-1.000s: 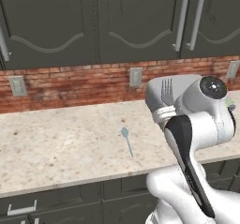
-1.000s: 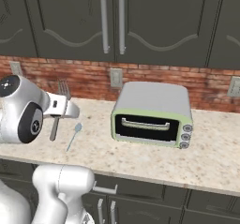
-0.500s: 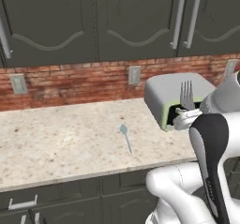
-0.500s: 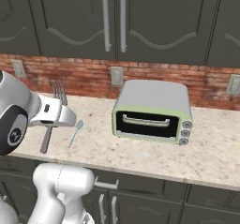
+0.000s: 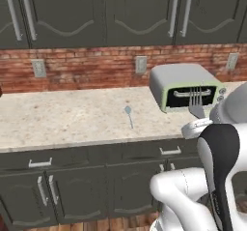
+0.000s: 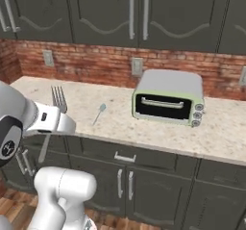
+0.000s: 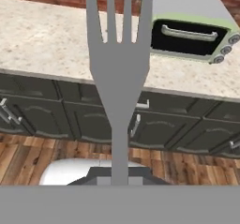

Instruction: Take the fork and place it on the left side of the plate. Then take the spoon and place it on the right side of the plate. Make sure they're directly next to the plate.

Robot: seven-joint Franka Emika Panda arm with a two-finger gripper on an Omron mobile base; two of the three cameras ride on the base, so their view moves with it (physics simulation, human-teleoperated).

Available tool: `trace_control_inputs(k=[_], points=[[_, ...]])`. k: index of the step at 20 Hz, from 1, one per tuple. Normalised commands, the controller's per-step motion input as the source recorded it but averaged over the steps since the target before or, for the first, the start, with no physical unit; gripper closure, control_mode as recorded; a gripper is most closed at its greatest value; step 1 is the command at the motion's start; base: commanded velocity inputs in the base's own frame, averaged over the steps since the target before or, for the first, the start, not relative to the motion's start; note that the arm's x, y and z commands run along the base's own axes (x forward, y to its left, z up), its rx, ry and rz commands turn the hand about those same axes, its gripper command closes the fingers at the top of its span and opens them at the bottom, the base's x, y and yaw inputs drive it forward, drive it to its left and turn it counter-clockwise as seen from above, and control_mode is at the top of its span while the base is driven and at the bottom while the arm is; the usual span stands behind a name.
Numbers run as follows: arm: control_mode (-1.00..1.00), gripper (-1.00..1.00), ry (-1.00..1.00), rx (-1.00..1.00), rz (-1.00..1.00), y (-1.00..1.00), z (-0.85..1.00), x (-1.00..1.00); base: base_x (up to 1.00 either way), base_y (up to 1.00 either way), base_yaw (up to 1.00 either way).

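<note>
I saw the table (image 5: 58, 119) running wide under the dark cabinets (image 6: 96, 7), with the toaster oven (image 6: 168, 98) sitting on it toward the right, its door facing out. My gripper (image 6: 54, 122) was closed on the fork (image 7: 117, 63), held off the table's front edge, above the lower drawers (image 7: 70, 115). The fork stood upright along its length, handle down in the gripper and tines pointing up toward the wall. The spoon (image 5: 129, 115) lay flat on the table left of the toaster oven, bowl toward the brick wall (image 5: 87, 68), handle toward me.
</note>
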Motion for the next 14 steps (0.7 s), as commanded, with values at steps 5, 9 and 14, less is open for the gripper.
trace_control_inputs(k=[5,9,14], points=[[1.00,1.00,0.00,0.00,0.00,0.00,0.00,0.00,-0.12,0.00,0.44],[1.00,1.00,0.00,0.00,0.00,0.00,0.00,0.00,0.00,0.01,0.51],[1.00,1.00,0.00,0.00,0.00,0.00,0.00,0.00,0.00,0.02,0.59]])
